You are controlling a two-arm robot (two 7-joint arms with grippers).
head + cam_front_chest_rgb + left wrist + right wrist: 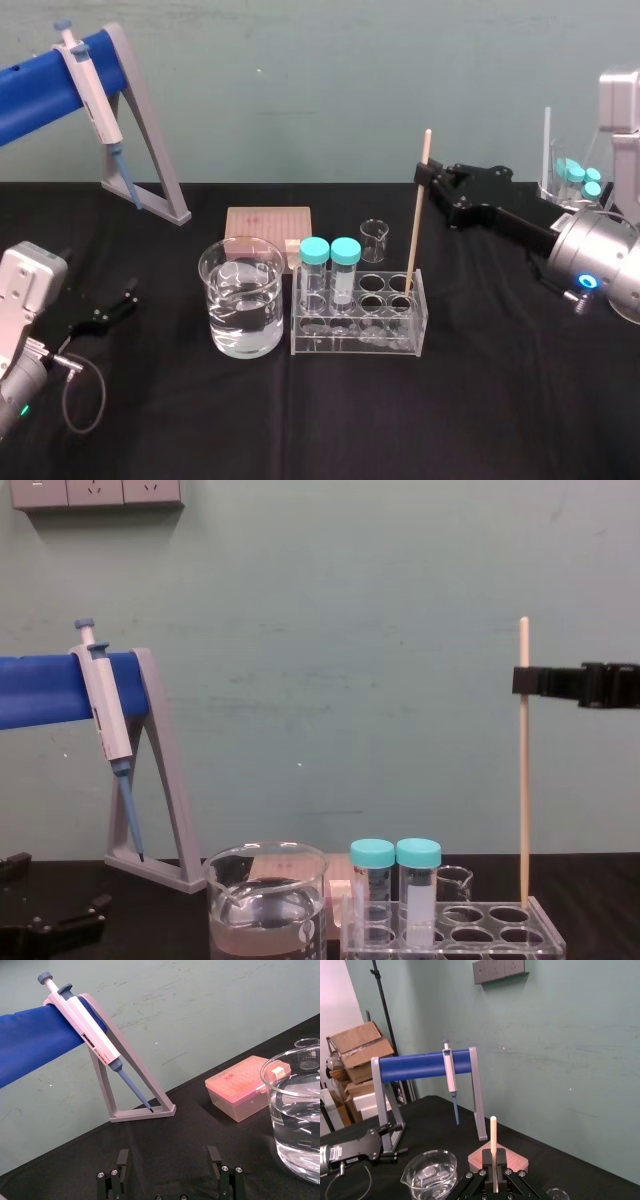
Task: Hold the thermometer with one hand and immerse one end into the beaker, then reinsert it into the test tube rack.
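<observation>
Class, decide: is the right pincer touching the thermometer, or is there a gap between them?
Touching. The right wrist view shows the right pincer closed around the thermometer, no gap on either side.

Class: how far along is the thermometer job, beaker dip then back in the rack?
Done: likely the beaker dip. In hand: the right gripper is shut on the thermometer near its top, its foot just above the test tube rack, not yet in a hole. To do: lowering it into the rack and letting go. The left gripper lies parked at the left, open.

No legible text; pipette [93, 1036] label print too small to read.
</observation>
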